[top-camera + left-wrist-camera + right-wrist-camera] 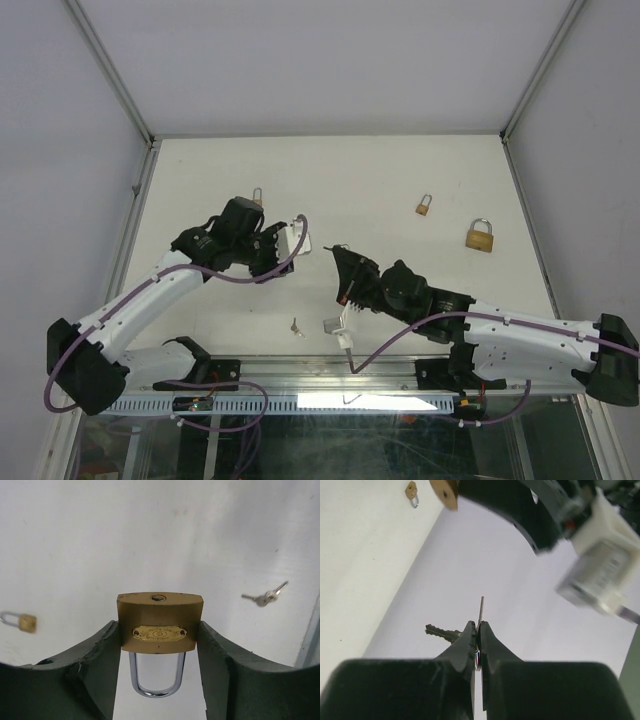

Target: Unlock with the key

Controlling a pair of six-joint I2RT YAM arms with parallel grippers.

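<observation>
Nearest, loose silver keys [295, 325] lie on the white desk [400, 170], in front of the brass padlock [160, 612]. Right jaws, right of that padlock, pinch a silver key [481, 611]. Left jaws clamp the padlock's body. Just behind it sits a small brass padlock [258, 196]; farther right, another small one [424, 206] and a larger one [479, 236].

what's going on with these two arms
The left pincer holds a brass padlock by its sides, and its keyhole is empty. The right pincer is shut on a key, with a second key sticking out beside it. The two pincers are apart, so the key is not yet in the lock. Spare keys and three more padlocks lie on the table.
</observation>
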